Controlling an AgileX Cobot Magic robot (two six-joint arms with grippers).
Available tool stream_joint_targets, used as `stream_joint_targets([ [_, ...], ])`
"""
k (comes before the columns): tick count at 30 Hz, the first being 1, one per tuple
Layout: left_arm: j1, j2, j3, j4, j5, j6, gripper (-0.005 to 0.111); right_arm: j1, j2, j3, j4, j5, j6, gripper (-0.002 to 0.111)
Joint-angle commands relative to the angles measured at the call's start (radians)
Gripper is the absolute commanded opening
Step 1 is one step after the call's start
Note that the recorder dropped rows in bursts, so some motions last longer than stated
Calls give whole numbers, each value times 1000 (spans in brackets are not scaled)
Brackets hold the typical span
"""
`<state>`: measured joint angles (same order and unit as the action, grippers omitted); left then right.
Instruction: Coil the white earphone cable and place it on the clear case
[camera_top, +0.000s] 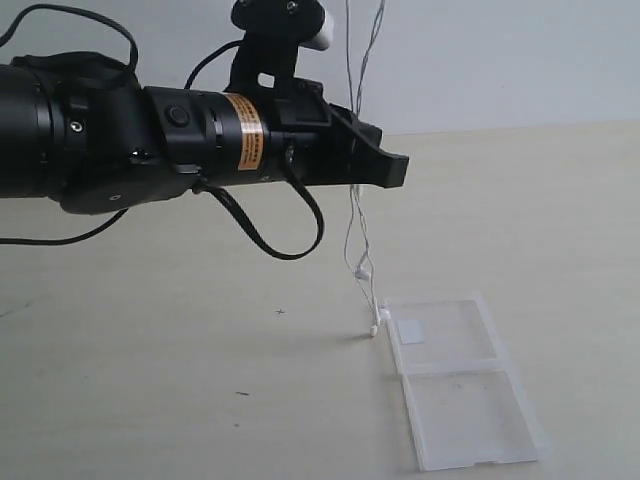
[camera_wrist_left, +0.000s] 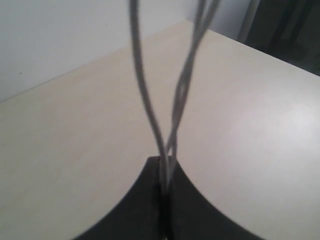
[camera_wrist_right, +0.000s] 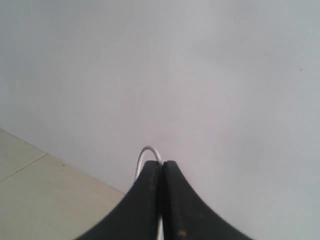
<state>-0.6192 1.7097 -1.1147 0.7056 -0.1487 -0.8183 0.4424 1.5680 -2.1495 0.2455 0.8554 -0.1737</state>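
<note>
White, skinny earphone cable (camera_top: 357, 235) hangs in doubled strands, its bottom end down at the beige table (camera_top: 150, 350) right beside a corner of the flat clear plastic case (camera_top: 465, 400), which lies open. The black left gripper (camera_wrist_left: 164, 167) is pinched on the strands up above the case, and the right gripper (camera_wrist_right: 161, 167) is clamped on a loop of wire too. Probably best to wind loops slowly, keeping slack from snagging that corner. The table on the arm's side of the case looks wide open.
</note>
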Motion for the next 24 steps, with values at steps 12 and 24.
stream_joint_targets([
  [12,51,-185,-28,21,213,-2,0,-3,-174,-4,-210,344,1,0],
  [24,51,-379,-28,37,391,29,0,-3,-410,420,-236,366,23,0],
])
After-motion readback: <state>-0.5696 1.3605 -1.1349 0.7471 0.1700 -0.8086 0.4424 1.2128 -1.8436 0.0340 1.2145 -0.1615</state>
